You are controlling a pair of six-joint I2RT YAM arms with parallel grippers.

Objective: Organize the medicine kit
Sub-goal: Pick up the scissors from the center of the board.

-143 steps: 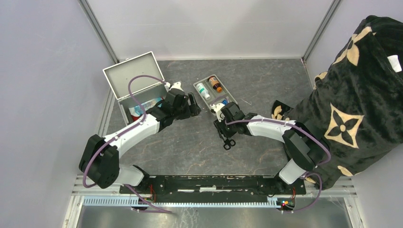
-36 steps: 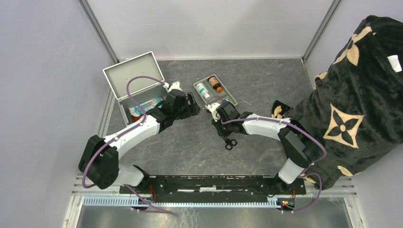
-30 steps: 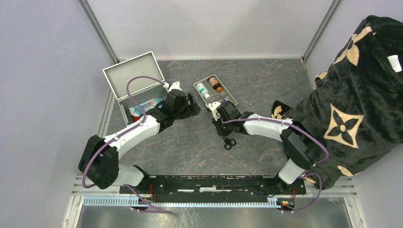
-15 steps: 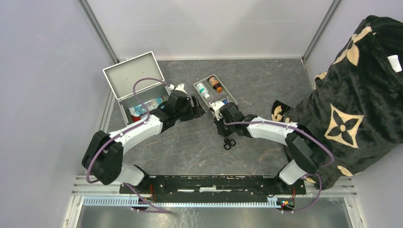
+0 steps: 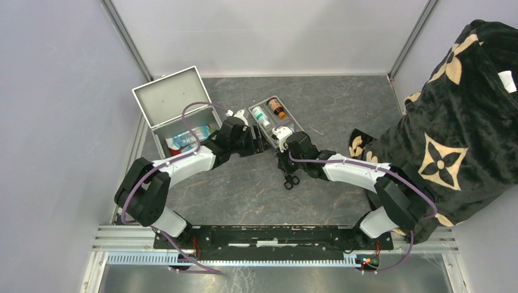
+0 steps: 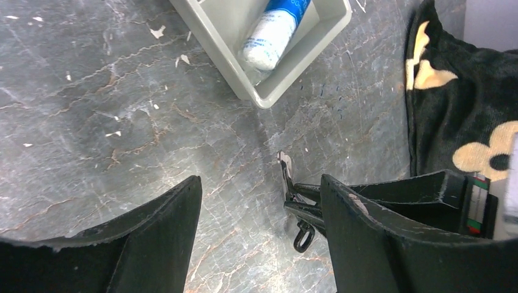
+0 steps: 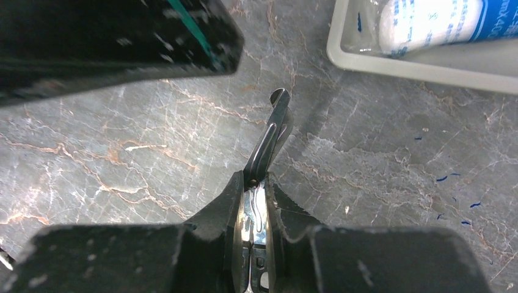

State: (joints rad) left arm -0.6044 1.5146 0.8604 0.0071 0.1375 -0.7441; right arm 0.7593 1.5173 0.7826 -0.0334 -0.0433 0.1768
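Right gripper point(image 7: 256, 183): jaws narrow, pinching scissors point(image 7: 270, 131) by the shank, blades poking out past the tips. Left gripper point(image 6: 259, 189): jaws wide, nothing in them. It has swung away from the medicine kit point(image 5: 174, 116) to face the right one, and the scissors now show between its fingers. Grey tray point(image 6: 272, 97) lies just beyond both sets of jaws. The kit stands open, lid up, behind the left jaws. Reads as a handoff setting up, scissors bound for the kit.
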